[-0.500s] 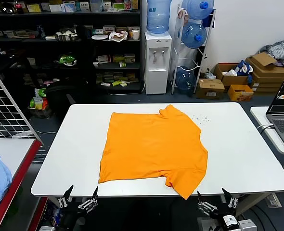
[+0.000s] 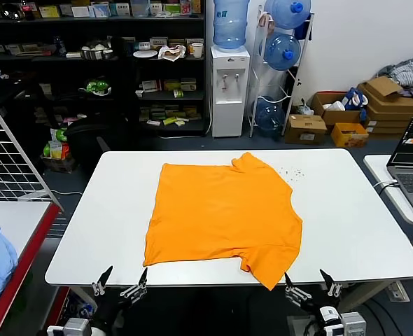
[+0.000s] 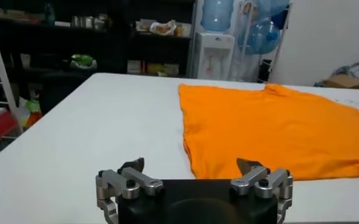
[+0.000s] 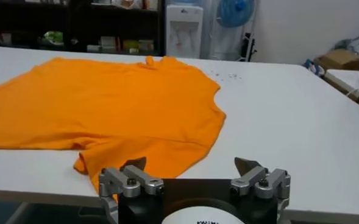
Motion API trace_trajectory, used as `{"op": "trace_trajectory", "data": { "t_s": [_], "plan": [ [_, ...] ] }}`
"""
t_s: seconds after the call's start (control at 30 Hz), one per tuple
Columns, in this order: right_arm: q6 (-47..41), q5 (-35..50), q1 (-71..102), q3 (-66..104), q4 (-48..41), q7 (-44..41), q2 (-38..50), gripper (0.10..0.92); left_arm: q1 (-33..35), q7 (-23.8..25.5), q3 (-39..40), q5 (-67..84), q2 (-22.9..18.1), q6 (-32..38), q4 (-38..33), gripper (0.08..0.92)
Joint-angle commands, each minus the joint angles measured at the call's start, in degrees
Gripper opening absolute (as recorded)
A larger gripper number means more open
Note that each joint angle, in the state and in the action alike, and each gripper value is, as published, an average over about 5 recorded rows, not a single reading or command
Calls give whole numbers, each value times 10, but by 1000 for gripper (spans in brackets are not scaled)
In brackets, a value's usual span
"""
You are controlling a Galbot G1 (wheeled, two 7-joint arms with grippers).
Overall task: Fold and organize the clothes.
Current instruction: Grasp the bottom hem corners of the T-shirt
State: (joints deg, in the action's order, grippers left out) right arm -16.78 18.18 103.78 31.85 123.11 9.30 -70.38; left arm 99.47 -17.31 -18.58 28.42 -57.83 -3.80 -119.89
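T-shirt: you have the orange T-shirt [image 2: 224, 215] lying flat, plain side up, mid-table on the white table [image 2: 353, 210], its near sleeve overhanging the front edge.
Direction: from your left gripper [image 2: 120, 282] the shirt lies at about 1 o'clock; from your right gripper [image 2: 309, 283] at about 11 o'clock.
Long axis: judged, it runs roughly 9 to 3 o'clock, hem on your left, collar on your right.
Nearer arm: the right one, just beside the overhanging sleeve.
Left gripper: spread wide, holding nothing, below the front edge.
Right gripper: spread wide too, empty.
Writing: you can read none on the shirt; print on the right gripper's body is cut off and illegible.
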Motion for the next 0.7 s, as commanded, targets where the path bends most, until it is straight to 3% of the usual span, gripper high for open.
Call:
{"op": "trace_trajectory", "data": {
  "t_s": [0.03,0.33,0.7],
  "plan": [
    [-3,2,-56,-12,-47,11,-6,921,-75,4,37,-10,-18,-15,79,921],
    [-3,-12,-78,-33,-61,15,-20,921,-128,-1,72,-11,-32,-16,112,921],
    [-12,-22,-80,-56,-72,21,-29,919,-132,-9,75,-3,-23,-20,107,921]
  ]
}}
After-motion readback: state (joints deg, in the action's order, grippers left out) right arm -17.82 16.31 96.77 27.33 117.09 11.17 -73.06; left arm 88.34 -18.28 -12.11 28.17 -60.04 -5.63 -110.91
